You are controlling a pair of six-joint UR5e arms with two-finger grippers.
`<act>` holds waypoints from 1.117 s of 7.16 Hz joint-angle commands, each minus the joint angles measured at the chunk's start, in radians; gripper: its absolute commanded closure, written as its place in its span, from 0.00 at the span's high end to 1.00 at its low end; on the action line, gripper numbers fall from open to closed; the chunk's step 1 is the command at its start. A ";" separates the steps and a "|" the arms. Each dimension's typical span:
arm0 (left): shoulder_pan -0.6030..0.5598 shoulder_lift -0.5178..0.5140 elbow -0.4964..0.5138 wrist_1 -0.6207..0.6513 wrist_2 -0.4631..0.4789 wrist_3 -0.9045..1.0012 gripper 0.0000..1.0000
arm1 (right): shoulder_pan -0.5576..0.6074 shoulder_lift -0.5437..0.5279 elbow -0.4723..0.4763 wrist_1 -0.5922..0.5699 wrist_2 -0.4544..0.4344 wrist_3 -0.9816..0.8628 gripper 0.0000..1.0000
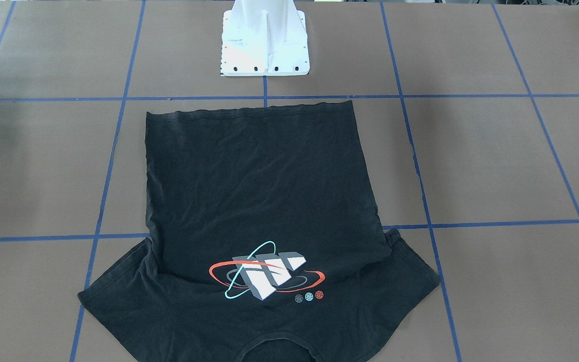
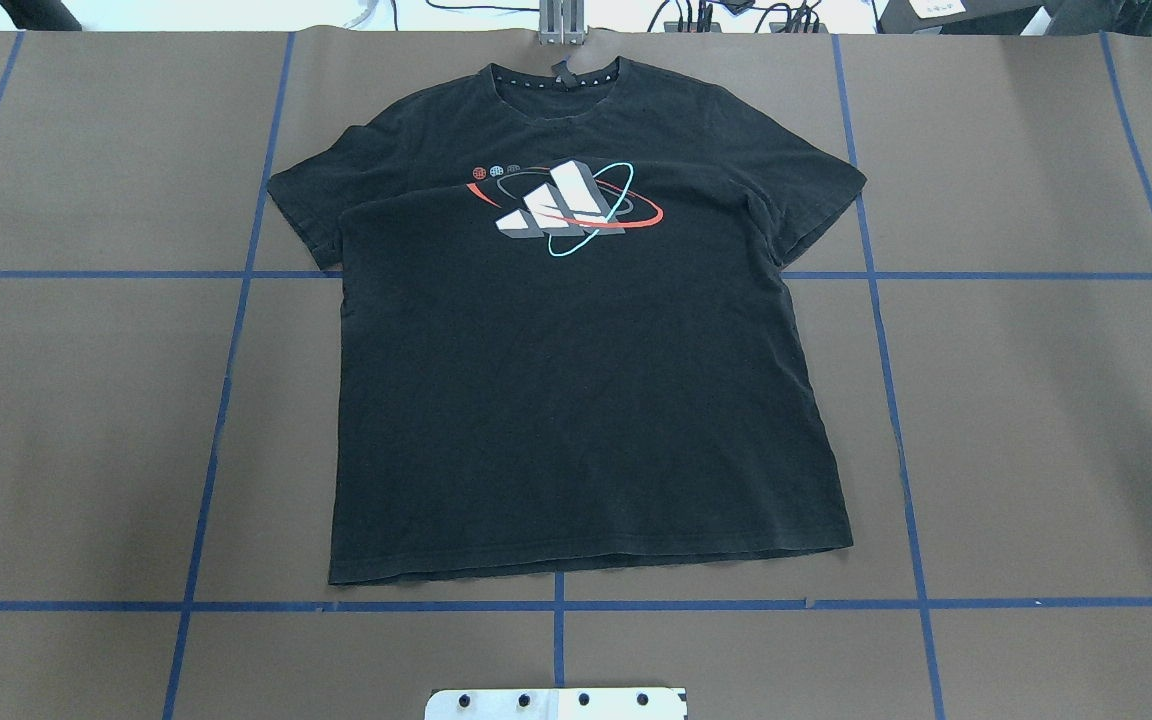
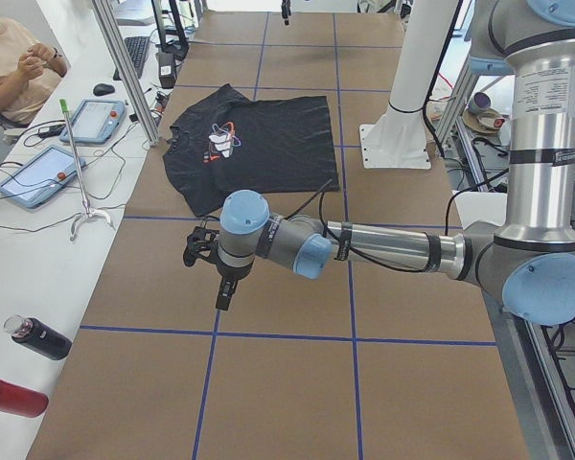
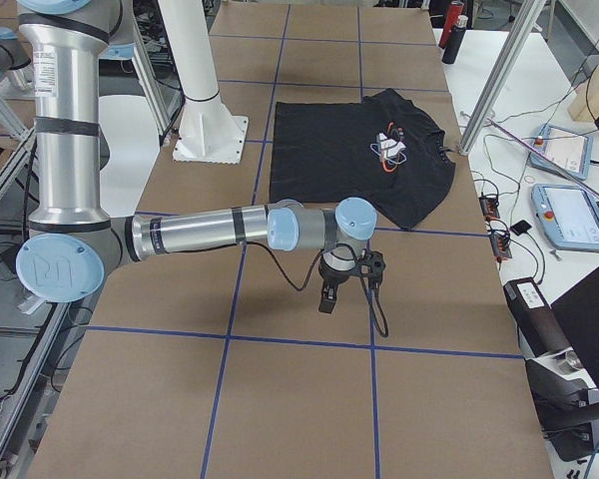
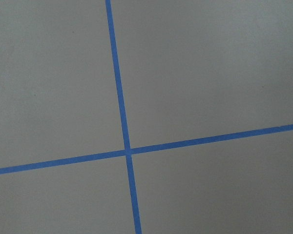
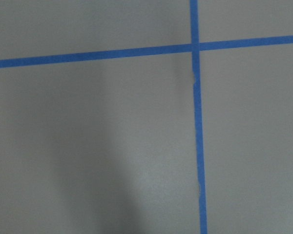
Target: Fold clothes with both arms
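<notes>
Left gripper hung fingers-down over bare brown table, at the end on the robot's left, well apart from the black T-shirt. It showed only in a side view, so I cannot tell whether it was parted or closed. Its wrist camera saw just paper and a crossing of blue tape lines.

Right gripper hung the same way over the opposite end of the table, well apart from the shirt's side edge. I cannot tell its state either.

The T-shirt lay flat and print-up in the middle of the table. Its hem was nearest the white pedestal base, its collar was at the far edge, and both sleeves were spread out. Bare taped paper lay between each gripper and the cloth.

Beyond the far edge ran a white bench. On it were two tablets, cables, a black bottle and a red bottle. A metal post rose by the shirt's collar. A seated person was at the bench's far end.
</notes>
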 commanded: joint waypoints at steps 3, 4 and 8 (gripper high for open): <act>0.007 0.011 -0.002 -0.022 0.000 -0.004 1.00 | 0.029 0.014 0.010 0.003 0.009 0.002 1.00; 0.007 0.008 0.004 -0.023 -0.003 -0.004 1.00 | 0.024 0.026 0.022 0.004 0.009 0.007 1.00; 0.013 0.010 0.013 -0.101 -0.006 -0.049 1.00 | -0.171 0.198 -0.100 0.272 0.008 0.352 1.00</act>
